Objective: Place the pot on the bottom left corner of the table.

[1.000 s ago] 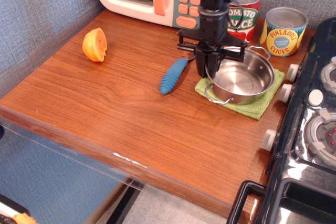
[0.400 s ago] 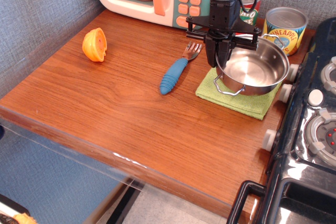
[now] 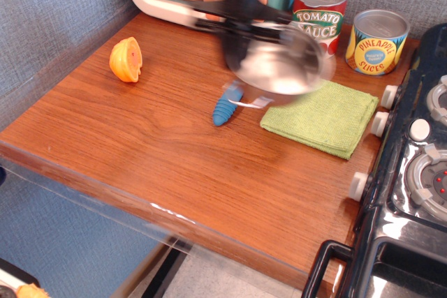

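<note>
The gripper [image 3: 236, 29] is showing only as a dark blur over the far middle of the table [image 3: 160, 151]; its jaws are too smeared to read, so whether they are clamping or spread cannot be told, though it is sitting against the left rim of the pot [image 3: 277, 66]; the pot is hanging blurred above the wood, clear of the green cloth [image 3: 323, 117], its mouth facing up toward the camera; its handles and long axis are too blurred to judge; it is overlapping the blue-handled fork [image 3: 225, 105]; the half orange [image 3: 126, 59] is lying near the far left edge; two cans [image 3: 349, 24] are standing at the far right corner.
</note>
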`<act>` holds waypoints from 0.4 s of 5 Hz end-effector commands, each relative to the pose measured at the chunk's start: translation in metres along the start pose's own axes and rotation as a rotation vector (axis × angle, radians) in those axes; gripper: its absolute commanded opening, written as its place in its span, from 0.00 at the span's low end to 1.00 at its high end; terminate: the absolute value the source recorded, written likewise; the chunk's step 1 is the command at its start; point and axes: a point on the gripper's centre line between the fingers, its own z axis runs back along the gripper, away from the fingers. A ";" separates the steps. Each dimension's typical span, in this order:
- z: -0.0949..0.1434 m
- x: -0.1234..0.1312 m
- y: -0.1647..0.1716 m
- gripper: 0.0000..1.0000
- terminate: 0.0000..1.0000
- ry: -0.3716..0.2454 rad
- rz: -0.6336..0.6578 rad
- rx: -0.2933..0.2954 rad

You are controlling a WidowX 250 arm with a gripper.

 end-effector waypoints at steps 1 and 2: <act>0.020 -0.056 0.092 0.00 0.00 -0.033 0.064 0.143; 0.001 -0.073 0.109 0.00 0.00 0.032 0.071 0.172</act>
